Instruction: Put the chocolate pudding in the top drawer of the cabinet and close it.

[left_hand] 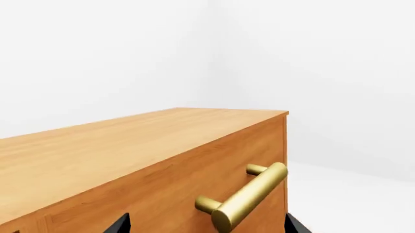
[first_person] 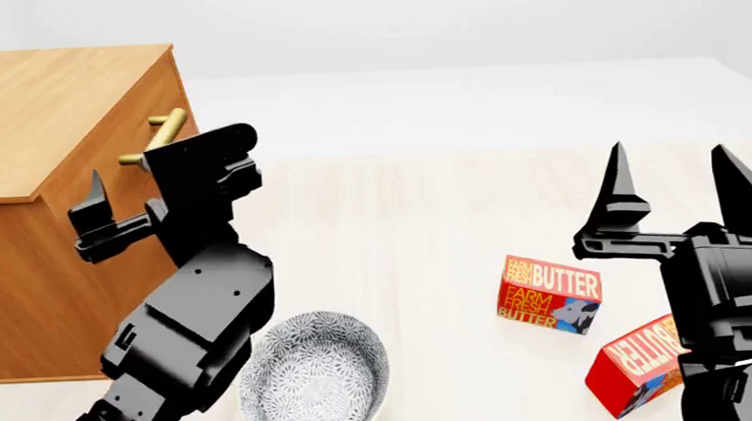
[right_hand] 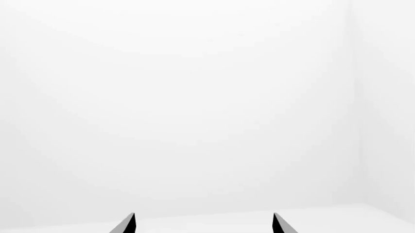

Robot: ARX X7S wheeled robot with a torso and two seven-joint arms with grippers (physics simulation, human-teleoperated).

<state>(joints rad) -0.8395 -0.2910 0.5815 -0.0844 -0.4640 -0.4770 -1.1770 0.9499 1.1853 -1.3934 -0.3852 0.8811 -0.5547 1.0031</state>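
The cabinet (first_person: 55,110) stands at the left, a light-brown wooden box. Its top drawer (left_hand: 194,179) sits flush with the front, and its brass bar handle (left_hand: 250,196) sticks out. My left gripper (left_hand: 206,227) is open, its two black fingertips (left_hand: 120,224) on either side of the handle's near end without touching it. In the head view the handle (first_person: 163,134) shows just past that gripper. My right gripper (first_person: 669,160) is raised at the right, open and empty, and faces a blank white wall. The chocolate pudding is out of view.
Two red-orange butter boxes lie on the pale floor at the right, one flat (first_person: 551,291) and one tilted (first_person: 636,356) beside my right arm. A patterned bowl (first_person: 318,375) sits low in the middle, next to my left arm.
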